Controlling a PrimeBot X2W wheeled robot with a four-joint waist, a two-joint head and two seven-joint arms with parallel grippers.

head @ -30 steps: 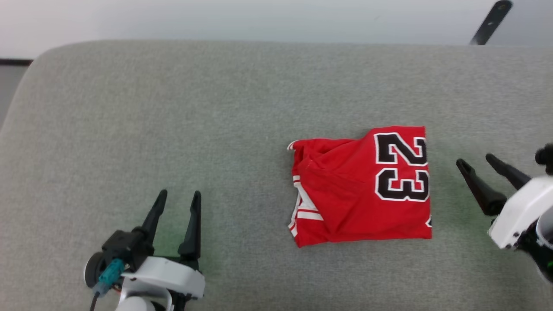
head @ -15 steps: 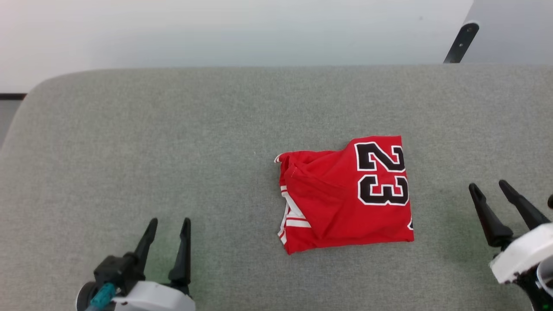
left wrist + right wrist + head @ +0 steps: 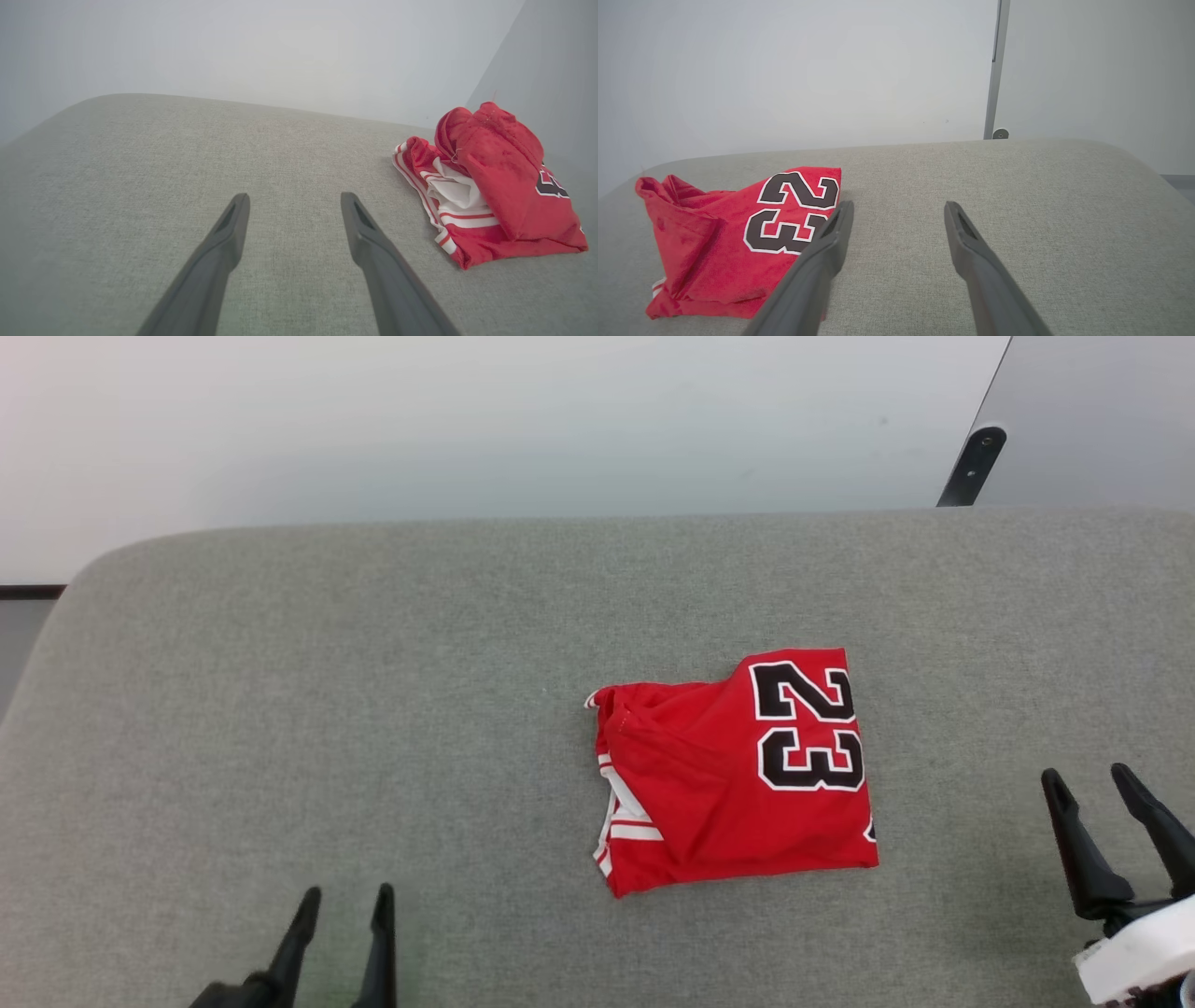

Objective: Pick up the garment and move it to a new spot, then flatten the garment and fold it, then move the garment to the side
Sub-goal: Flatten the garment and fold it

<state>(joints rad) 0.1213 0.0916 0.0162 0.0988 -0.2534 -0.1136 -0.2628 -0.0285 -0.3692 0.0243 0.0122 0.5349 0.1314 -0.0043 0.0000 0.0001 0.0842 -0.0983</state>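
Observation:
The garment [image 3: 733, 775] is a red jersey folded into a compact bundle, its black-and-white "23" facing up, lying on the grey cushioned surface [image 3: 373, 709] right of centre. White striped trim shows at its left edge. In the left wrist view the garment [image 3: 490, 186] lies to the right of my fingers; in the right wrist view the garment [image 3: 738, 238] lies to their left. My left gripper [image 3: 344, 900] is open at the bottom left, well clear of the jersey. My right gripper [image 3: 1088, 777] is open at the lower right, also apart from it. Neither holds anything.
A pale wall [image 3: 467, 420] rises behind the cushion's far edge. A dark bracket [image 3: 971, 462] on a vertical strip stands at the back right. The cushion's rounded left corner [image 3: 84, 579] drops off toward a darker floor.
The head camera has tilted up, so the whole scene sits lower in the picture. Both grippers have drawn back toward the bottom edge, staying open. The jersey lies as before.

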